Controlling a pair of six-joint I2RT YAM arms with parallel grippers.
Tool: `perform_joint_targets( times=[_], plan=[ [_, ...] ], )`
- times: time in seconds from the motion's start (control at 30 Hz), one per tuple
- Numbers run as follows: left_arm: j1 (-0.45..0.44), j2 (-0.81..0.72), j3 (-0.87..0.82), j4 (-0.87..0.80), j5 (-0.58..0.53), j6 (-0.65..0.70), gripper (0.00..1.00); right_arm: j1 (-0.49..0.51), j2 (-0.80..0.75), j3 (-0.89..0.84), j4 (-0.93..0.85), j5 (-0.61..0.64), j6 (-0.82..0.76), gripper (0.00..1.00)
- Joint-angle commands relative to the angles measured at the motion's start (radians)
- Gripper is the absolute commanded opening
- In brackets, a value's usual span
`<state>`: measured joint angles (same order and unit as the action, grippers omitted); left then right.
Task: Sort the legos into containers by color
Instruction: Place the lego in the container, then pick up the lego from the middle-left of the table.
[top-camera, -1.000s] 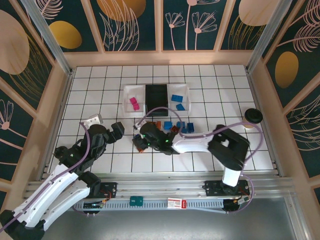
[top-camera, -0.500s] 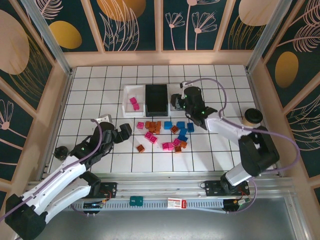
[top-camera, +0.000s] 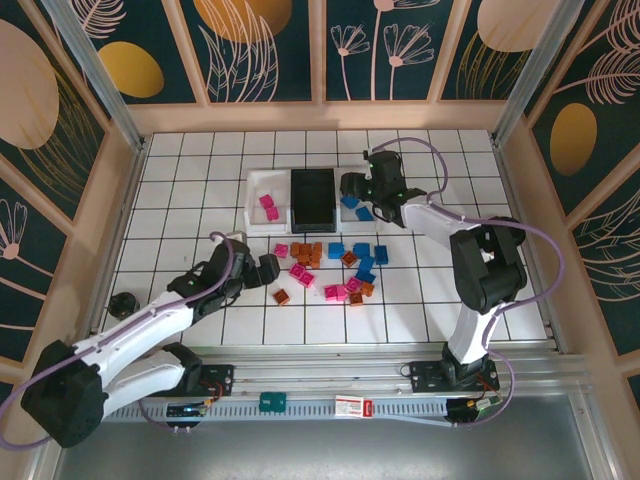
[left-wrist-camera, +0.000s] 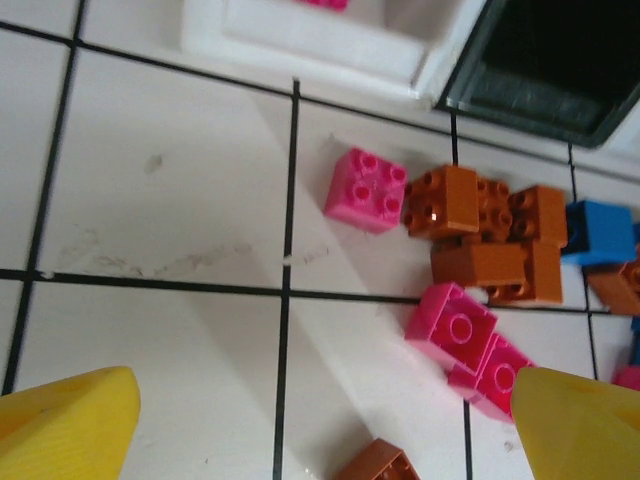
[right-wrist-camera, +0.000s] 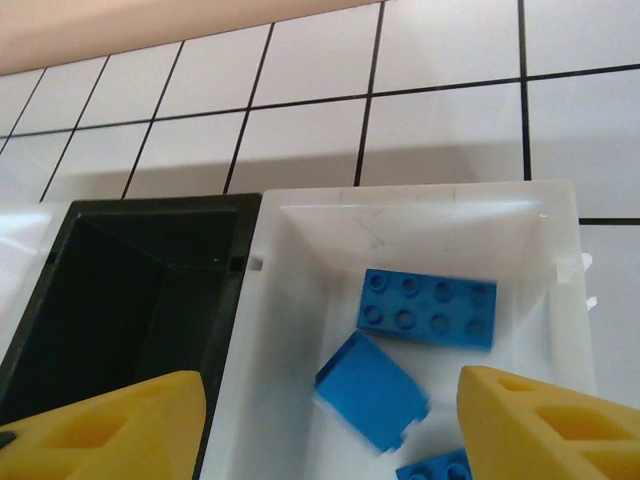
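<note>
The legos lie loose mid-table in pink, orange and blue. Behind them stand the containers: a white one with pink bricks, a black one, and a white one with blue bricks. My right gripper hangs open over the blue bin; a blue brick lies below it beside a long blue brick. My left gripper is open and empty, just left of the pile, near pink bricks and an orange brick.
In the left wrist view, a pink brick and clustered orange bricks lie in front of the white bin and black bin. Wooden walls ring the tiled table. A metal rail runs along the near edge.
My right gripper swung from the pile to above the right white container and opened; a blue brick now lies in that bin. My left gripper moved right, closer to the pile.
</note>
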<state>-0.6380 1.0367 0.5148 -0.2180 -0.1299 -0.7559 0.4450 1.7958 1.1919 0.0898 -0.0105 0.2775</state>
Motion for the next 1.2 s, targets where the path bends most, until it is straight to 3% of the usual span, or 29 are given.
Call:
perform_joint_targets(
  times=[0.0,0.3,0.53,0.97,1.17],
  plan=[
    [-0.057,0.045,-0.004,0.026,0.004,0.023,0.94,-0.002,-0.101,-0.054,0.026,-0.032,0.019,0.7],
    [-0.228,0.288,0.056,0.06,-0.081,0.015,0.84,0.035,-0.273,-0.227,0.091,-0.038,0.052,0.7],
    [-0.256,0.431,0.101,0.069,-0.106,0.011,0.69,0.048,-0.39,-0.303,0.104,-0.024,0.066,0.7],
    [-0.287,0.37,0.056,0.069,-0.083,-0.04,0.39,0.048,-0.478,-0.386,0.12,0.017,0.089,0.71],
    [-0.285,0.322,0.121,0.03,-0.105,-0.017,0.39,0.047,-0.524,-0.45,0.13,0.021,0.109,0.71]
  ],
)
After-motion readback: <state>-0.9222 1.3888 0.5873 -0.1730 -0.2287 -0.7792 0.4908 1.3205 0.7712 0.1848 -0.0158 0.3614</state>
